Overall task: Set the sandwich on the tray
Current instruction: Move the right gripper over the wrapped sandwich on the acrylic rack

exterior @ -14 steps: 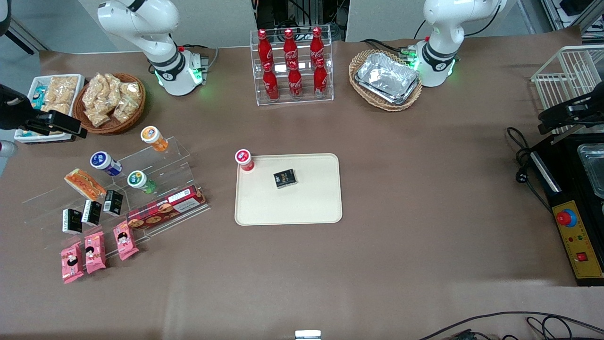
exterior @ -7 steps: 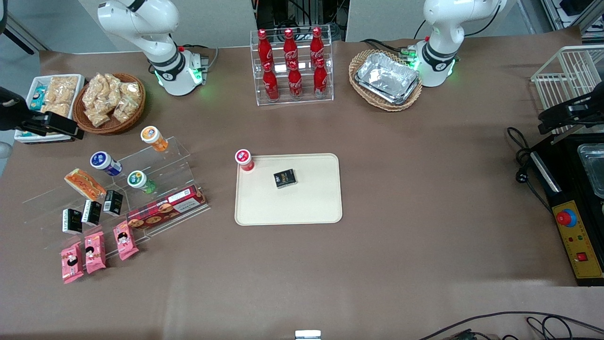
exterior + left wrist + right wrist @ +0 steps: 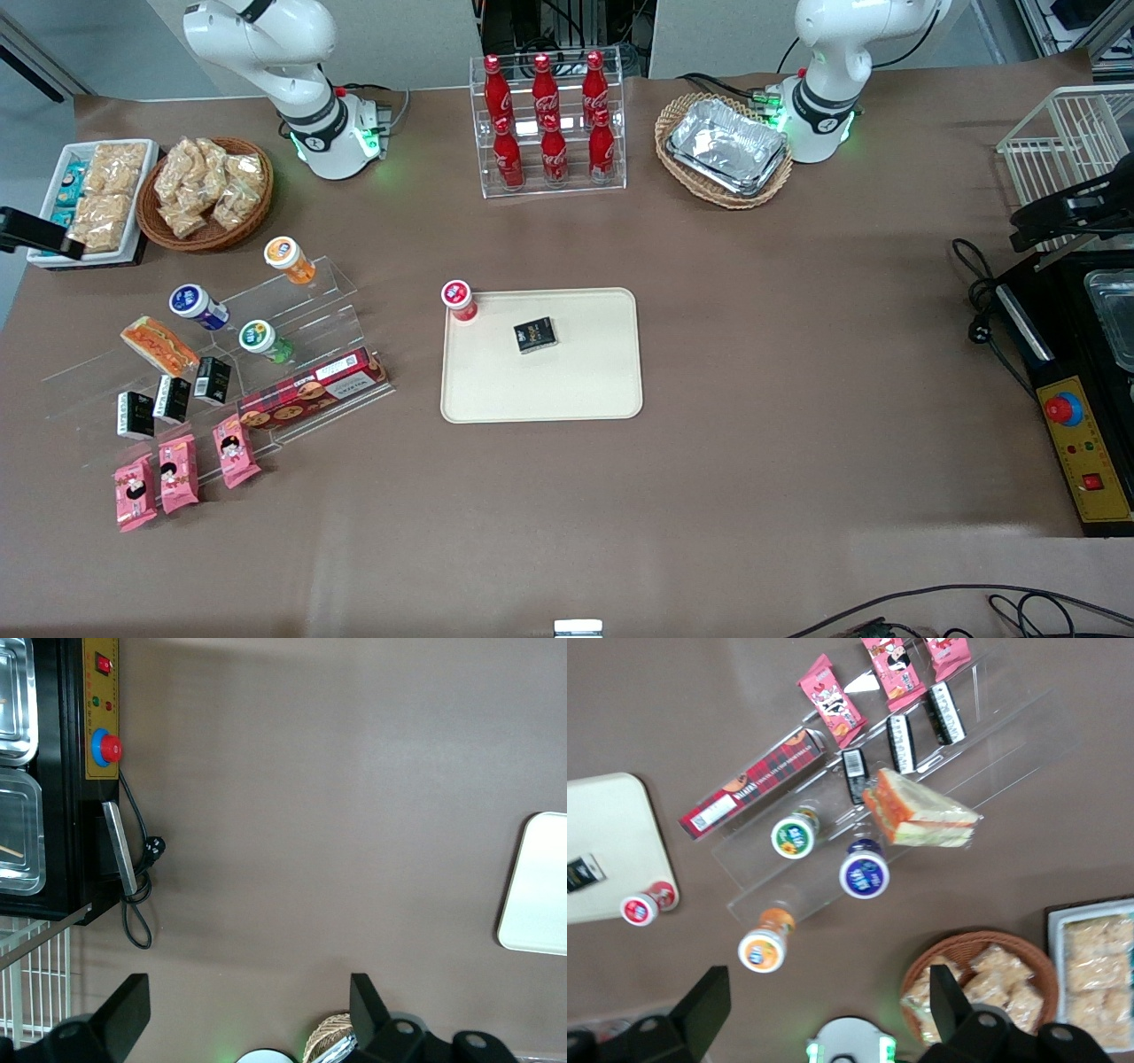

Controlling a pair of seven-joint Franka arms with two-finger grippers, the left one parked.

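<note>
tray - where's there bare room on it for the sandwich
The tray is bare nearer the camera than the black box; the red-capped cup crowds one corner. The sandwich sits on the crowded acrylic stand. The gripper is open, over the white bin.

The gripper [image 3: 35, 237] is cut off by the front view's edge above the white snack bin [image 3: 89, 206], hiding part of it. The tray [image 3: 607, 846] is cut off in both wrist views.

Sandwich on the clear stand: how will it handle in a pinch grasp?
The sandwich probably squashes easily: soft bread and layered filling. Its clear wrap may be slippery. It rests on the stepped clear stand, so a nudge might slide it off. The gripper hangs open above.
</note>
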